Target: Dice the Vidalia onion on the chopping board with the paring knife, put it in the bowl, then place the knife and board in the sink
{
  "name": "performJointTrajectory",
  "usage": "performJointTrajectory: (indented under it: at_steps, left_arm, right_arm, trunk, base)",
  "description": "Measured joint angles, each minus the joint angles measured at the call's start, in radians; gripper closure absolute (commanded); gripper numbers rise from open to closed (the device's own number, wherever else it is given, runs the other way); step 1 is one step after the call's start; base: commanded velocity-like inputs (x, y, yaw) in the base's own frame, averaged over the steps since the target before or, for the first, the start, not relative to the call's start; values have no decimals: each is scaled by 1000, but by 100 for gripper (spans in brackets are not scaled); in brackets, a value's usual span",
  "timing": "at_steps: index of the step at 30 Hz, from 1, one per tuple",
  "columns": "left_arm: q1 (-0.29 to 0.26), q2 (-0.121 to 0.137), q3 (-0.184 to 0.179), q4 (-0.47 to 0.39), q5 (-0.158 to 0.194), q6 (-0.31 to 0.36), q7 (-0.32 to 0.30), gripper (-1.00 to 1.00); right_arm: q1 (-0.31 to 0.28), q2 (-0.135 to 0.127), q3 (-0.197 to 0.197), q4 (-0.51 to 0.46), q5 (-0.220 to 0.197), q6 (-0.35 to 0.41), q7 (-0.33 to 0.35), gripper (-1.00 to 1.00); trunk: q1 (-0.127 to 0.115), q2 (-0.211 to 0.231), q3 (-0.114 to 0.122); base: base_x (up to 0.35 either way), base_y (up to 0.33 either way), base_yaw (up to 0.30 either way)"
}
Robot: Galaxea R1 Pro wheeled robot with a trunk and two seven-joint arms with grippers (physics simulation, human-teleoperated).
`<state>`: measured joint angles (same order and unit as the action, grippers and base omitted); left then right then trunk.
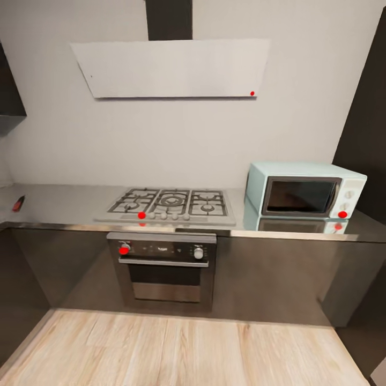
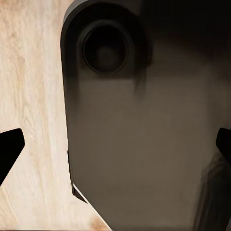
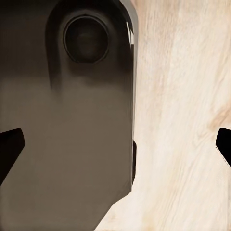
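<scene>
Grey and glossy, a tabletop (image 1: 69, 206) is seen in the head view running along a pale wall, over dark reflective cabinet fronts. A gas hob (image 1: 170, 203) with black grates is set into its middle, and a row of knobs, one of them red, lies along the hob's front edge. Directly under the hob an oven (image 1: 163, 271) with a dark glass door is built into the cabinets; one red knob and one pale knob are set on its panel. A pale-blue microwave (image 1: 304, 190) stands on the right part of the tabletop, close to the hob, and is mirrored in the shiny surface. A flat white extractor hood (image 1: 171, 68) with a small red dot is mounted on the wall above the hob. Pale wooden floor (image 1: 177, 351) is laid in front of the cabinets.

At the far left edge of the head view a small object with a reddish part and a dark part (image 1: 18, 203) lies on the tabletop; what it is cannot be told.

The left end effector (image 2: 115, 147) is spread wide, its dark fingertips (image 2: 9, 149) being seen at opposite sides of the left wrist view, with nothing between them. The right end effector (image 3: 115, 147) is likewise spread wide and empty. Beyond each, a dark rounded body part of the robot is seen over the wooden floor.
</scene>
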<state>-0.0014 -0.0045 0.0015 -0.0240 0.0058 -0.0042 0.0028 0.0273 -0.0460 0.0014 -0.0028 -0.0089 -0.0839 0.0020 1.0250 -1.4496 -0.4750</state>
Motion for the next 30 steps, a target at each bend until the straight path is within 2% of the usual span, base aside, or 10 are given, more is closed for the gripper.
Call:
performJointTrajectory:
  at_steps: [30]
  left_arm:
    - [0, 0, 0, 0, 0, 0, 0, -100]
  right_arm:
    - [0, 0, 0, 0, -1, -2, 1, -100]
  trunk:
    - [0, 0, -11]
  base:
    - [0, 0, 291]
